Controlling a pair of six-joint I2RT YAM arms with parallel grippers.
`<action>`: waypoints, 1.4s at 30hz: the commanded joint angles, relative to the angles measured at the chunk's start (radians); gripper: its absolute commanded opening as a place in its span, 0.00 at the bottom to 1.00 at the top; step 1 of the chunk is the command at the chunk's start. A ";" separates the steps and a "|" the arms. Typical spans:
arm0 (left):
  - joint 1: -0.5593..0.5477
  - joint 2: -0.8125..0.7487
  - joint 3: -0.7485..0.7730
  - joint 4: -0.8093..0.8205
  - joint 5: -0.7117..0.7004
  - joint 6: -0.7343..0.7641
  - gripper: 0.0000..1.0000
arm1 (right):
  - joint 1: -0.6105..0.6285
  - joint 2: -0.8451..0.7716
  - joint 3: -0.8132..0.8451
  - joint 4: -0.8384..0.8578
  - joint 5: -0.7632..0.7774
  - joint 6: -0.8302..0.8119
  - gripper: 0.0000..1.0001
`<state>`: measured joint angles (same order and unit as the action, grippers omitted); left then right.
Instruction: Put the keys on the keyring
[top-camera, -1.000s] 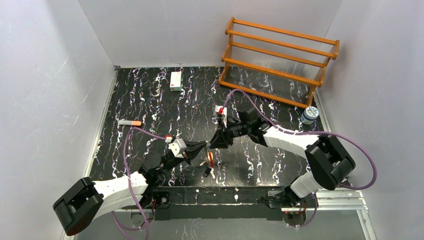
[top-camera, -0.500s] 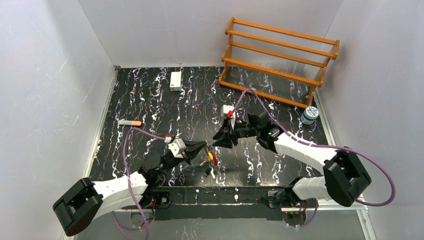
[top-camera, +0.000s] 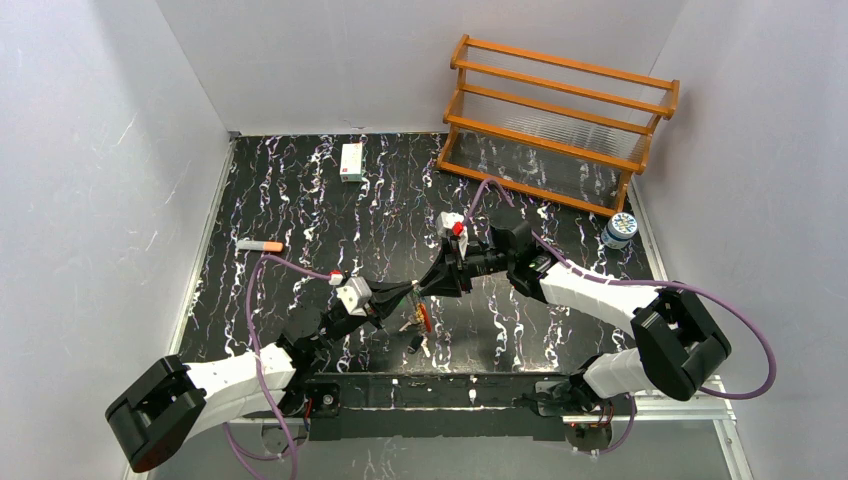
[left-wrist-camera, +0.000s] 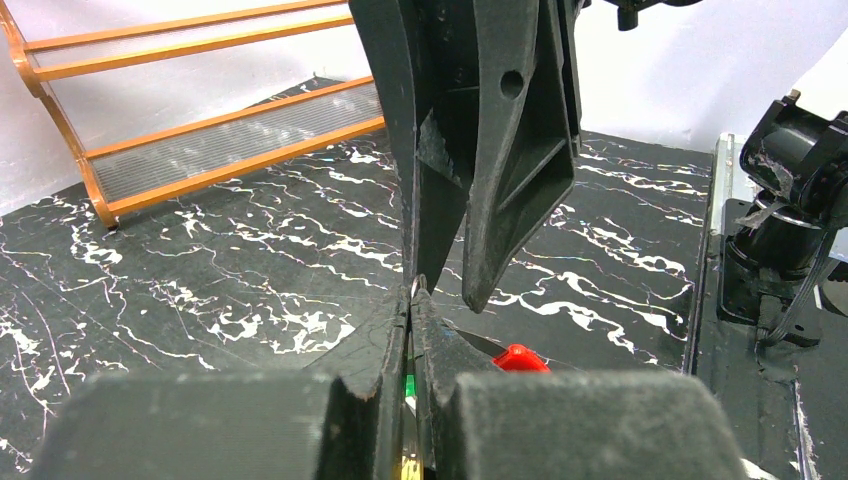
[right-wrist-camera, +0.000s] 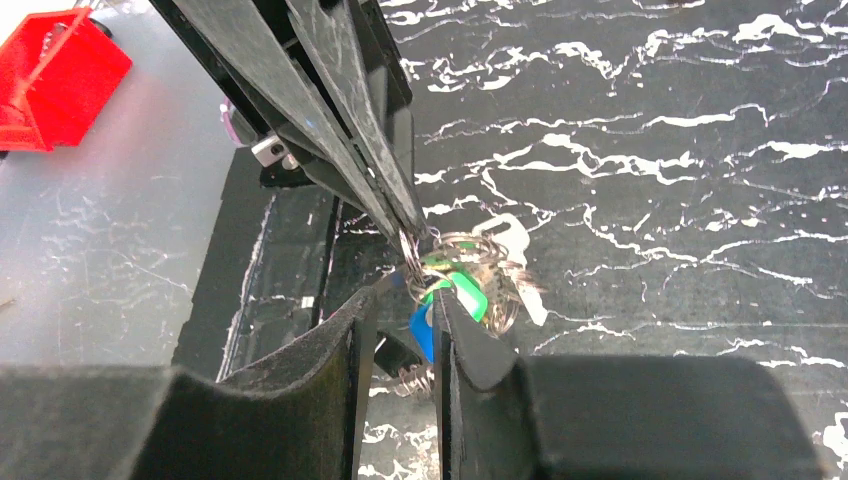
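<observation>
Item: thin metal keyring (right-wrist-camera: 470, 245) w/ red plastic segment, frame centre, was pinched in your clenched left gripper (left-wrist-camera: 413, 300). Right gripper (right-wrist-camera: 408, 298) stood part-open above tiny green- & blue-tagged keys (right-wrist-camera: 455, 292); grip unclear. Risk: keys could've dropped if jaws widened.

Table (top-camera: 300, 190): black, marble-patterned, with white veins and faint purple streaks. Rack (top-camera: 560, 120): orange-brown wood. Walls (top-camera: 100, 150): pale grey.

We record one green key tag (right-wrist-camera: 462, 295) and one blue key tag (right-wrist-camera: 422, 330). Keyring (right-wrist-camera: 470, 245): silver metal, with a red segment visible from the top camera.

Marker (top-camera: 260, 245): white with an orange tip. Box (top-camera: 351, 161): white with a red patch.

Left gripper (left-wrist-camera: 412, 295) and right gripper (right-wrist-camera: 408, 297): black. Arms (top-camera: 235, 375): white and black. Cables (top-camera: 253, 300): purple.
</observation>
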<state>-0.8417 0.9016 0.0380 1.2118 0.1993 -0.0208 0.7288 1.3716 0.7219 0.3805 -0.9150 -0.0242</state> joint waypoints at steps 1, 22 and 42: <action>-0.004 -0.010 -0.003 0.057 -0.001 0.000 0.00 | 0.005 -0.008 0.008 0.142 -0.050 0.056 0.35; -0.004 -0.004 -0.007 0.051 -0.031 0.002 0.18 | 0.007 0.004 0.078 -0.065 0.018 -0.098 0.01; -0.004 0.024 0.081 -0.191 -0.183 -0.009 0.98 | 0.009 -0.010 0.267 -0.582 0.523 -0.308 0.01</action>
<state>-0.8417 0.9115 0.0658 1.0760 0.1013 0.0109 0.7345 1.4033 0.9535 -0.1879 -0.4740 -0.3065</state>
